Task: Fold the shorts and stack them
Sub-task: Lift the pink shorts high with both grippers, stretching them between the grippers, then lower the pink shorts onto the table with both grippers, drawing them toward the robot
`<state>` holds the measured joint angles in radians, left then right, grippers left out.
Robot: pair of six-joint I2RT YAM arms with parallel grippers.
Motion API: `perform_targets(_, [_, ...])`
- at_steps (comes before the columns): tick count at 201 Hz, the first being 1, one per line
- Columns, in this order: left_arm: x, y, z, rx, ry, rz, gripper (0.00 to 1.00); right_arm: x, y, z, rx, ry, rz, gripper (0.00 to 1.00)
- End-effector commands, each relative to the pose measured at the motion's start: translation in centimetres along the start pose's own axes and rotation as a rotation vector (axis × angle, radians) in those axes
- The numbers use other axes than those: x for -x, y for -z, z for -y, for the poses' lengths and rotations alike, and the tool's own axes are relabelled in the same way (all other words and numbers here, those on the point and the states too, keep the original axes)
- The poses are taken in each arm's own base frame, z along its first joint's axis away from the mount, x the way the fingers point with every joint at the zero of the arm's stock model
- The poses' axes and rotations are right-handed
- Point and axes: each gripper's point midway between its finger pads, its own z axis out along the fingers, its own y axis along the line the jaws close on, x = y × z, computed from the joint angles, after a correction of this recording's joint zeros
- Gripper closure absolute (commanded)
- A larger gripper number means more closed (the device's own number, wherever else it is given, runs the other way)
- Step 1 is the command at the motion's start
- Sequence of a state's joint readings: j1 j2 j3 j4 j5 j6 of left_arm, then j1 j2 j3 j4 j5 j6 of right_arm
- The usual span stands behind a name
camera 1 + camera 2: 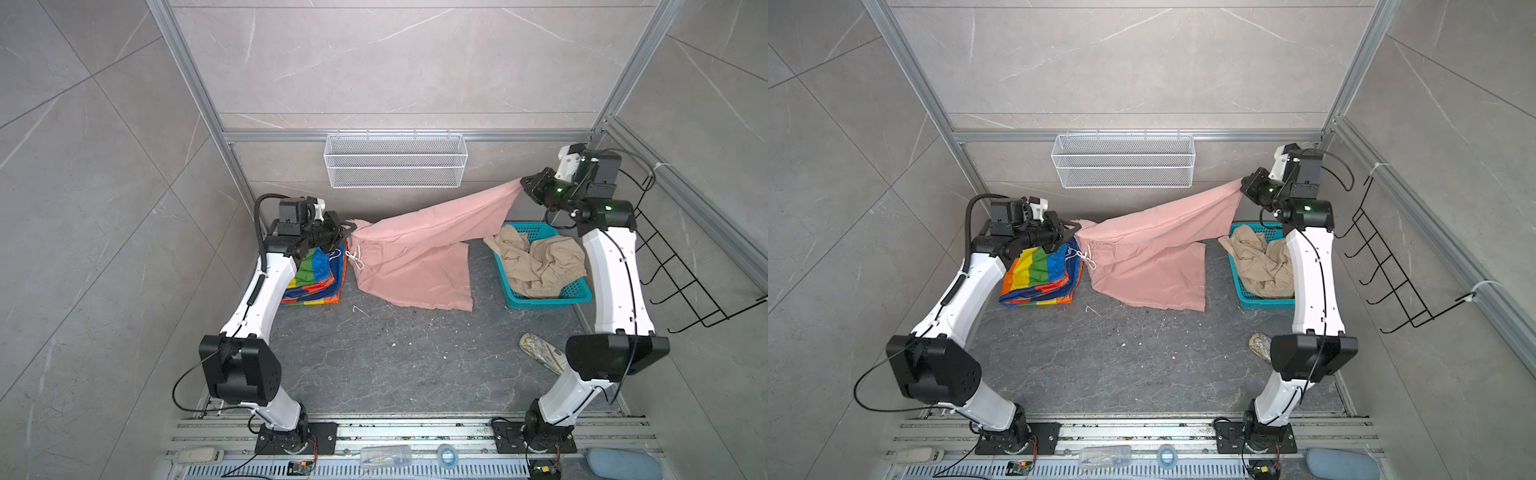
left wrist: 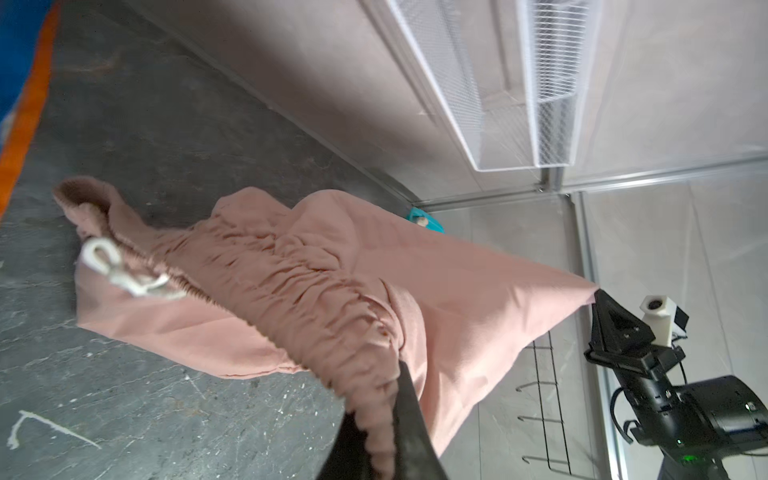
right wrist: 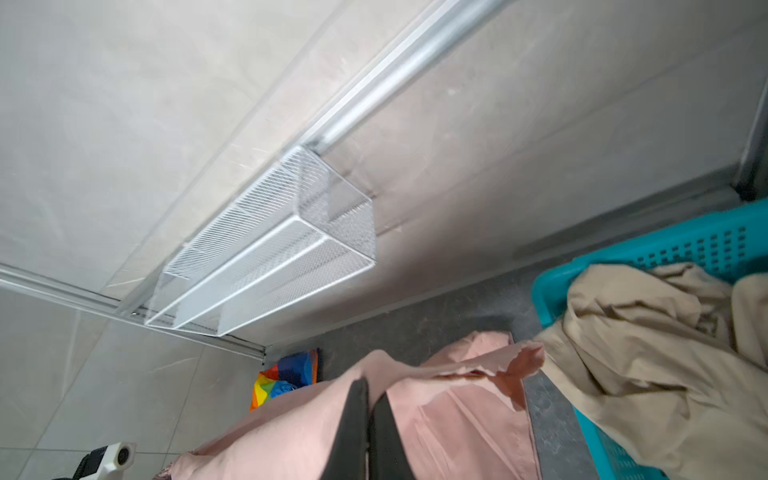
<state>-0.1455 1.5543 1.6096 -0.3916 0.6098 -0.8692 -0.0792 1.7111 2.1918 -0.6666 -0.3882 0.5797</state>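
The dusty pink shorts (image 1: 415,257) (image 1: 1150,257) hang stretched between both grippers, their lower leg resting on the table. My left gripper (image 1: 351,230) (image 2: 378,415) is shut on the gathered waistband beside the white drawstring (image 2: 120,274). Higher up at the back right, my right gripper (image 1: 523,183) (image 3: 370,390) is shut on a leg hem corner. The rainbow-striped shorts (image 1: 316,278) (image 1: 1038,274) lie folded under my left arm. The beige shorts (image 1: 540,262) (image 3: 644,353) sit crumpled in the teal basket (image 1: 577,297).
A white wire mesh basket (image 1: 395,160) hangs on the back wall. A black wire rack (image 1: 681,270) juts from the right wall. A worn flat object (image 1: 540,349) lies by my right elbow. The dark table (image 1: 395,353) spreads in front of the shorts.
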Motion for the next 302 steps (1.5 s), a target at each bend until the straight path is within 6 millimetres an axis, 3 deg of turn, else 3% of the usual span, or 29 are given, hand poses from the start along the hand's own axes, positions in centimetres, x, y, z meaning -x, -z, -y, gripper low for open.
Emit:
perform_targets(1, [0.0,9.4,13.1,-0.220,-0.265,0.181,1.00,6.1,12.1,-11.3,0.272,0.148,0.280,1.00])
perform_targets(31, [-1.6,15.2,18.7,-0.376,-0.276,0.251,1.00,7.9,20.8,-17.1,0.406,0.223,0.431,1.00])
perform_targets(54, [-2.4,18.9,21.7,-0.460,-0.296,0.295,1.00,9.2,24.1,-19.2,0.451,0.240,0.490,1.00])
perform_targets(62, [-2.6,19.6,22.3,-0.473,-0.292,0.301,1.00,9.8,24.3,-19.4,0.463,0.226,0.501,1.00])
perform_targets(78, [-2.4,20.5,22.9,-0.478,-0.285,0.322,1.00,11.2,22.6,-18.4,0.461,0.170,0.502,1.00])
perform_targets(99, [-1.1,19.8,22.3,-0.443,-0.254,0.316,1.00,13.8,18.4,-14.9,0.443,0.044,0.490,1.00])
perform_targets(124, [2.2,17.1,18.3,-0.389,-0.138,0.290,1.00,14.8,11.2,-9.5,0.339,-0.019,0.448,1.00])
perform_targets(145, [4.7,14.0,12.5,-0.316,-0.025,0.275,1.00,13.0,3.7,-4.2,0.242,-0.062,0.327,1.00])
perform_targets(160, [5.1,10.8,7.6,-0.241,0.048,0.239,1.00,9.9,-1.9,-0.2,0.143,-0.070,0.215,1.00])
perform_targets(175, [4.7,7.5,2.9,-0.183,0.113,0.186,1.00,6.3,-6.0,2.3,0.059,-0.033,0.113,1.00])
perform_targets(209, [0.5,0.1,-8.1,-0.020,0.245,0.024,1.00,-2.5,-13.7,6.7,-0.083,0.032,-0.105,1.00])
perform_targets(230, [-2.9,-3.4,-12.7,0.062,0.272,-0.072,1.00,-6.4,-16.1,8.2,-0.146,0.082,-0.183,1.00])
perform_targets(255, [-5.0,-6.2,-16.0,0.121,0.281,-0.152,1.00,-8.9,-17.2,7.5,-0.156,0.125,-0.230,1.00])
perform_targets(277, [-4.4,-7.2,-17.1,0.136,0.277,-0.151,1.00,-9.2,-16.1,6.2,-0.145,0.141,-0.239,1.00])
perform_targets(302, [-2.8,-7.6,-16.8,0.149,0.241,-0.126,1.00,-8.4,-12.9,4.7,-0.145,0.167,-0.230,1.00])
